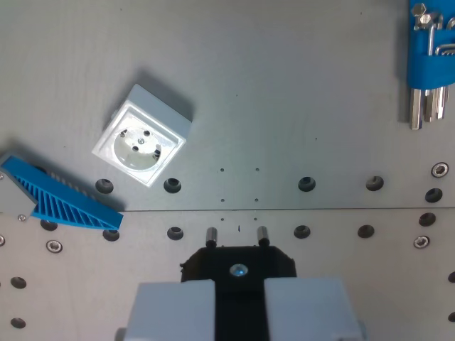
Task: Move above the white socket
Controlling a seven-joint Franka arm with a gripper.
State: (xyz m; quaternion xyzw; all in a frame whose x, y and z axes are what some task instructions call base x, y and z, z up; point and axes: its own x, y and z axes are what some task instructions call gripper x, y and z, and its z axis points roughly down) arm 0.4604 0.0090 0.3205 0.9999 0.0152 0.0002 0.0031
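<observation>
The white socket [142,136] sits on the grey worktop [284,106] at about ten o'clock from centre, turned diagonally, face up. Just beside it at eight o'clock lies a blue ribbed wedge [60,199]. At six o'clock the gripper [238,291] clamps a black two-pin plug [238,259]. A blue hex-key holder [429,57] is at two o'clock.

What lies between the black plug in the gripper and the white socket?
In the wrist view, only bare metal plate with a few mounting holes lies between the black plug held by the gripper and the white socket; no object intervenes.
</observation>
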